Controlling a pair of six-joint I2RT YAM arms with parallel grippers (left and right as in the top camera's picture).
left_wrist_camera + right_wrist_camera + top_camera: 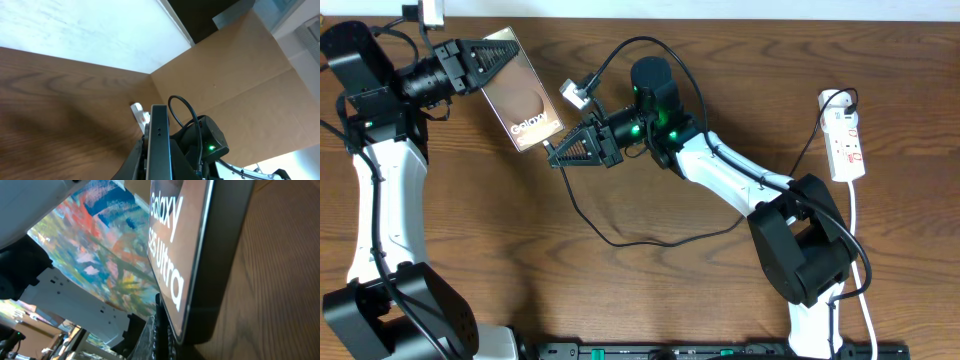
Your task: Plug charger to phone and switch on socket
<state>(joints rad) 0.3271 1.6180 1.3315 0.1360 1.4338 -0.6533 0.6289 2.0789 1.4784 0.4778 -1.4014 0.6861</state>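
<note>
Phone (220, 255) clamped in left end effector (498, 55), outstretched right end effector (560, 152) pinching charger (610, 240)

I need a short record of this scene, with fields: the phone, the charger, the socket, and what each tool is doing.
phone: tilted, gripped at one edge
left tool: shut on the phone
right tool: shut on the charger's end, at the phone's lower edge
charger: thin black cable looping over the table to the socket
socket: white strip, far right of the table; switch state not readable
plugged into phone: cannot tell
</note>
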